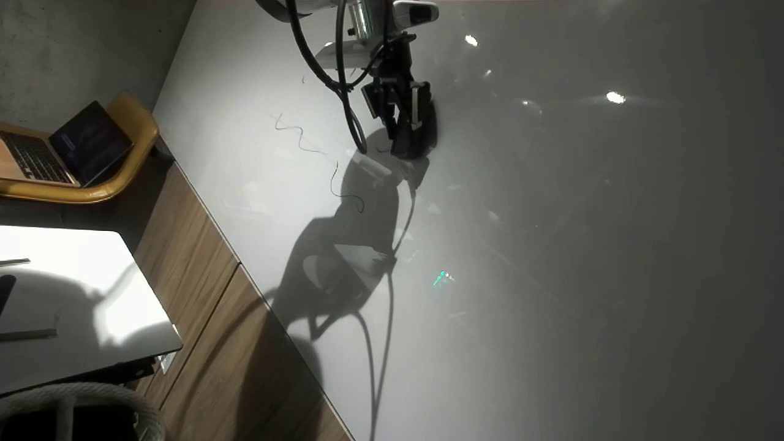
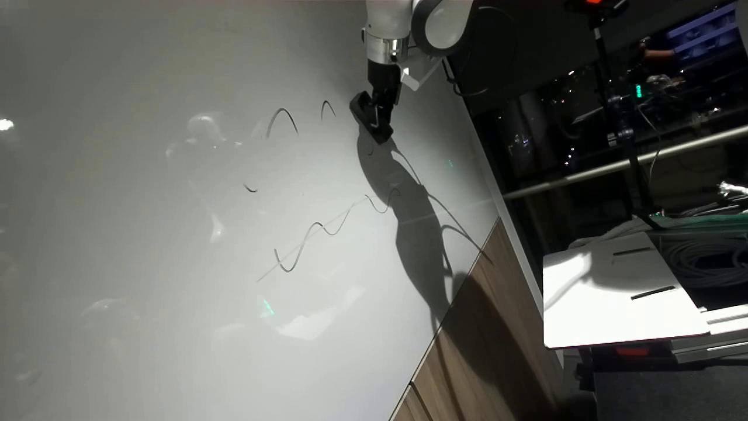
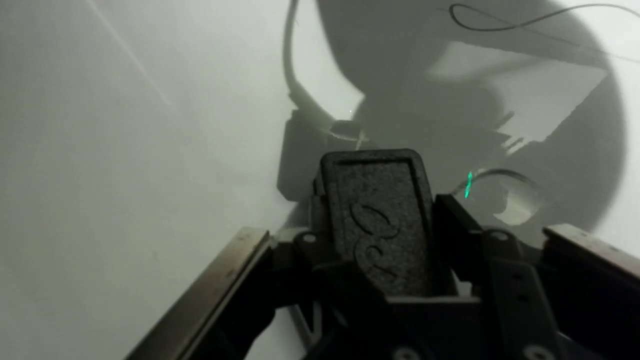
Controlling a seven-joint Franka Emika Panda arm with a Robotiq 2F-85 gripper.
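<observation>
A dark grey, block-like eraser (image 3: 375, 185) with a rounded end and engraved marks fills the middle of the wrist view. My gripper (image 3: 382, 220) is shut on it, one finger pad along each long side. In both exterior views the gripper (image 1: 397, 113) and the dark eraser (image 1: 414, 138) are low over a glossy white board (image 1: 551, 275); whether they touch it cannot be told. Thin black wavy lines (image 2: 315, 225) mark the board. More short strokes (image 2: 282, 112) lie beside the eraser (image 2: 369, 120). Another looping line (image 3: 500, 29) shows in the wrist view.
The arm's shadow (image 1: 343, 245) falls across the board. Wooden panels (image 1: 190, 245) border it. Past them are a white side table (image 1: 73, 294) and a yellow chair (image 1: 138, 122) with a laptop (image 1: 92, 144). A black stand (image 2: 619, 117) rises beyond the board.
</observation>
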